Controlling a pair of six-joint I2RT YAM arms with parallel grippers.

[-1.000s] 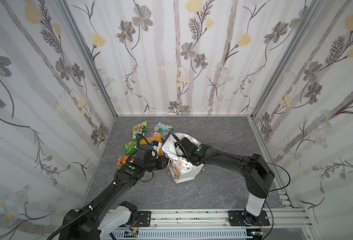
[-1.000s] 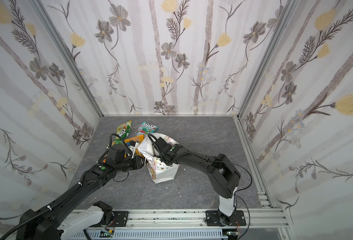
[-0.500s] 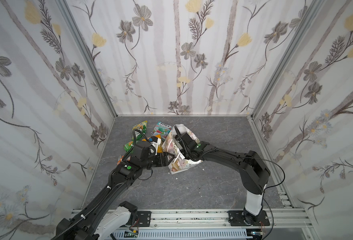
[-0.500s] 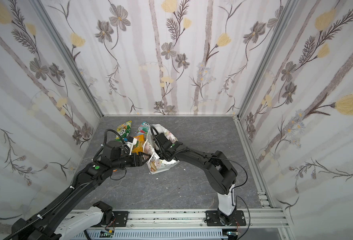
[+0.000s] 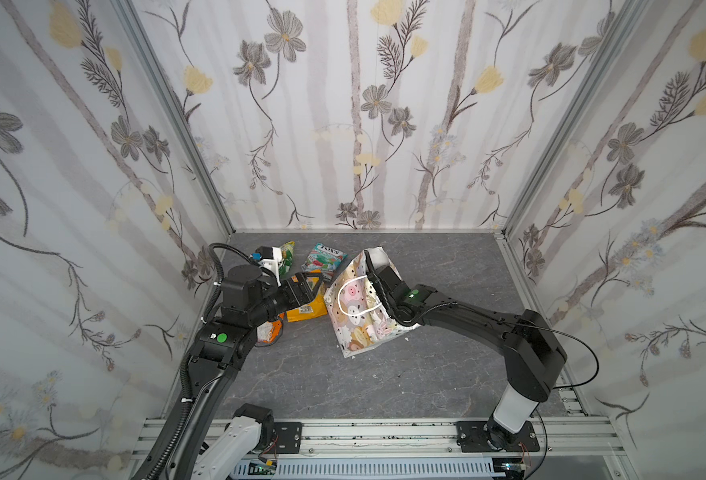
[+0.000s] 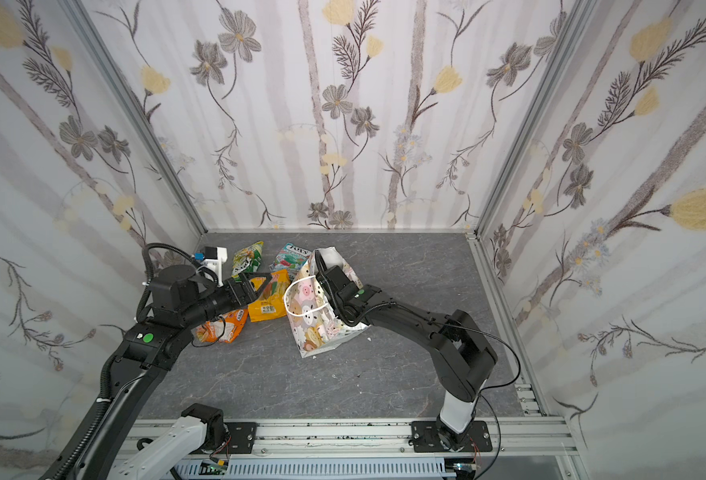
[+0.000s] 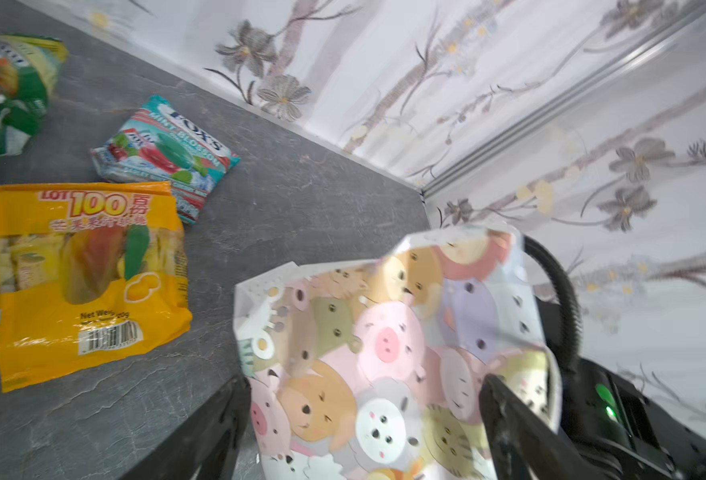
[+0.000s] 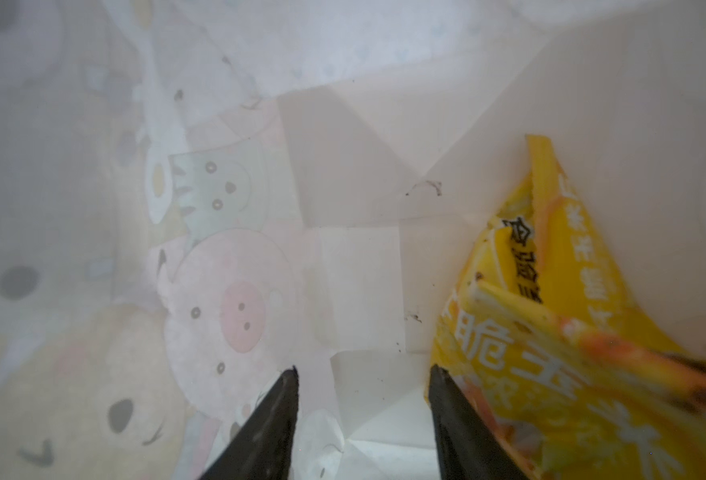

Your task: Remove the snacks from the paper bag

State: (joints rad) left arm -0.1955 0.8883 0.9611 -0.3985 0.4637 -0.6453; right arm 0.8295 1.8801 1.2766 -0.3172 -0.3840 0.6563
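I stood looking down on the gray floor (image 5: 426, 374), with twelve o'clock at the back wall. The bag (image 5: 357, 316) sat near the middle of the floor, a little toward twelve. It leaned over, with its open top toward twelve and its flat bottom toward six. Its white handle (image 5: 343, 299) lay on the side with the animal pictures.

The right arm came in from four o'clock and went into the bag's open top. The right gripper (image 8: 363, 370) was deep inside. Its jaws were apart, and only white paper showed between them. A pouch (image 8: 551, 324) lay in the bag, right beside one finger (image 8: 459, 424). I could not tell if they touched.

The left gripper (image 6: 270, 284) was at nine o'clock from the bag, just beside it and above the yellow packet (image 6: 266, 305). Its jaws were spread wide and held nothing.

Five snacks lay out on the floor. The teal packet (image 5: 324, 258) was at eleven o'clock from the bag. One green packet (image 6: 249, 257) was at ten, near the back wall. The yellow packet was at nine, just beside the bag, with the other green packet beyond it. The orange packet (image 6: 220, 328) was at eight, partly under the left arm.
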